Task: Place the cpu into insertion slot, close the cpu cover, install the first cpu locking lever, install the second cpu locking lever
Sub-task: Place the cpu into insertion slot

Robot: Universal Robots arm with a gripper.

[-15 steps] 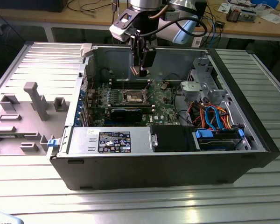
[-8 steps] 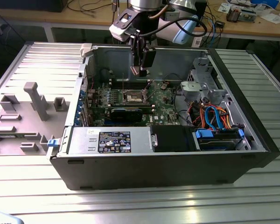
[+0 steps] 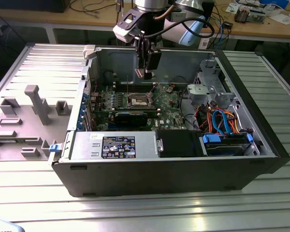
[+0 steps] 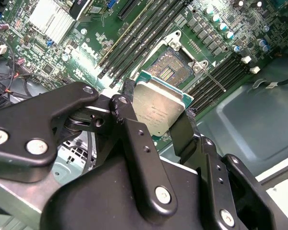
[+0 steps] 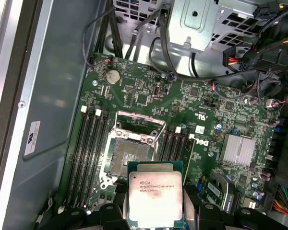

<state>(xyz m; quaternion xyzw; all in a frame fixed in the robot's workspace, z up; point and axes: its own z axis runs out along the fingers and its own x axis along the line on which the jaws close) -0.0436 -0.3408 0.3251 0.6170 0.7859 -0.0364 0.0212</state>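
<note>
- End effector (image 4: pixel 156 112), black and two-fingered, is closed on the cpu (image 4: pixel 158 108), a small flat square chip with a silvery-tan metal top on a green backing. My fingers pinch two opposite edges, and the chip sits roughly level between them.
- I hang inside the open black computer case (image 3: pixel 159 174), which lies on the ribbed metal tabletop (image 3: pixel 145 212). I am above the green motherboard (image 5: pixel 201 110) and apart from it.
- The insertion slot (image 5: pixel 126 155), a square socket with a dark centre and a silvery metal rim, is bare. In the first wrist view the chip overlaps one edge of the socket, so I judge that I am offset from it, not centred.
- The thin silvery cpu cover (image 5: pixel 137 138) appears swung up at its hinged edge, leaving the socket open. Long black memory slots (image 5: pixel 89 148) flank the socket on both sides.
- To place it well, I judge the chip must sit squarely over the dark centre, with its edges parallel to the rim and its orientation matched to the socket.
- It should go down level, straight and slowly, and be let go without pressing, since the contacts look delicate. My fingers need to stay clear of the raised cover.
</note>
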